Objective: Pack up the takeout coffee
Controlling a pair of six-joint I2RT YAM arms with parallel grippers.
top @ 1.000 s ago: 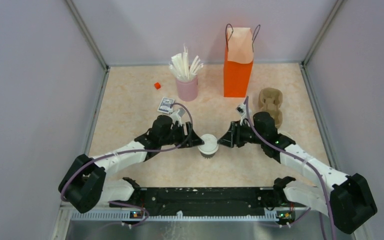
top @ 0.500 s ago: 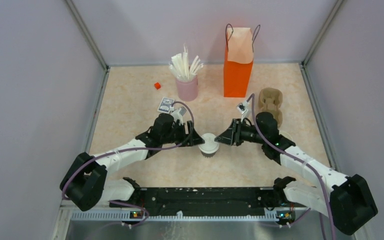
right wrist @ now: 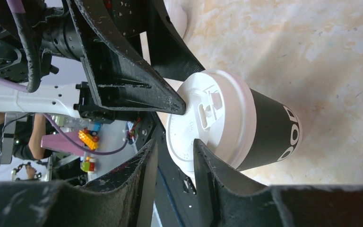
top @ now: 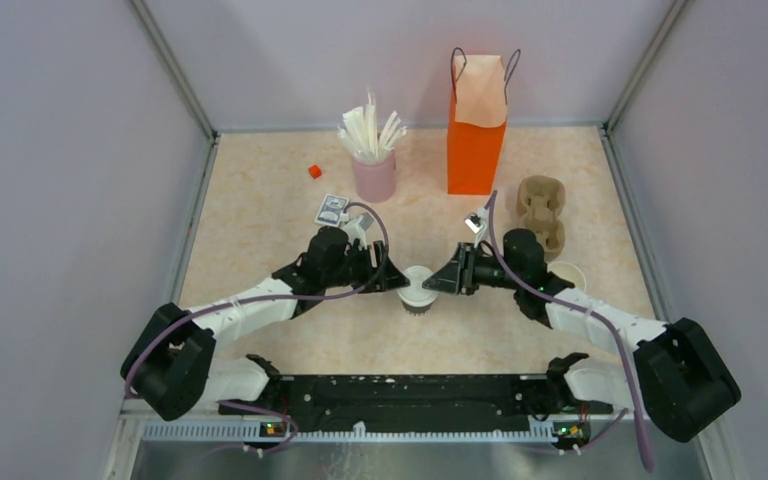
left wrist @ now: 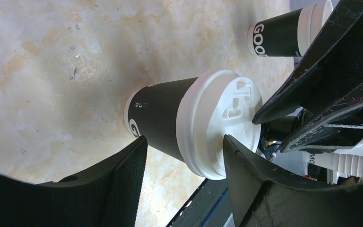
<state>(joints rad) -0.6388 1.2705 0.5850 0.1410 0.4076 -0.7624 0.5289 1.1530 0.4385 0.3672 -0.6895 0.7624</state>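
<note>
From above: shows the takeout coffee [top: 418,291] upright on the table [top: 260,230], near the middle and just ahead of the arm bases, long axis vertical, white lid up. Finds it bracketed by two tools: left tool [top: 397,283] reaching in from the cup's left, right tool [top: 443,283] from its right, both tips at the lid's edge, neither arm clearly nearer. Places the orange bag [top: 475,150] well apart at the far side, beyond the cup and a little to the right, so probably easier for the right arm to reach. Leaves a second lidded cup [top: 566,275] just beside the right forearm.

Left wrist: turns the scene sideways, laying the cup across the frame, base left and lid [left wrist: 220,125] right. Shows the left tool spread wide, one finger [left wrist: 123,184] low beside the dark wall, the other at the lid's rim; gives no sign of a clamp. Catches the right tool's tips at the lid's top from the far side.

Right wrist: shows the right tool's fingers [right wrist: 139,179] close but not together, with the lid's rim in the narrow gap; cannot tell whether pinching or merely bracketing. Shows one left finger resting its tip on the lid's top.

Calls, probably, for a firm hold on the cup's wall before any lift toward the bag's open top; risks popping the lid off with a grip by the rim alone.
</note>
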